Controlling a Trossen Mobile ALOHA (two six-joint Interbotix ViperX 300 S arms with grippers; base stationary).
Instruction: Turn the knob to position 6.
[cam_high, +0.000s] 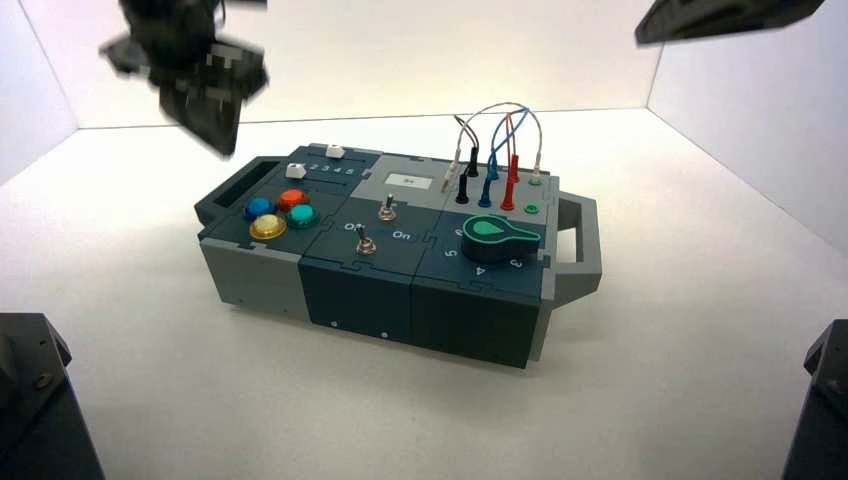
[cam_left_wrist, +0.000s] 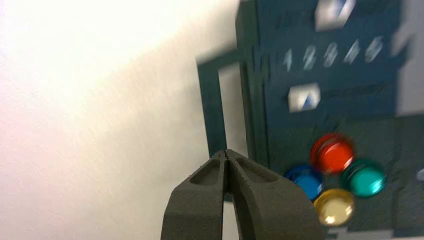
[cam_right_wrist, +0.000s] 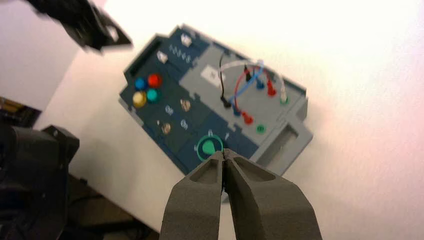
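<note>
I am hanging my right claw (cam_right_wrist: 223, 156) high over the box (cam_high: 260, 285), fingers pressed together, gripping nothing. Below it the knob (cam_high: 497, 236) is sitting at the box's front right corner, untouched; this looks like the approach step. Next I should be opening, descending and straddling it. My left claw (cam_left_wrist: 226, 155), also together, is hovering far off beyond the buttons (cam_left_wrist: 334, 176).
</note>
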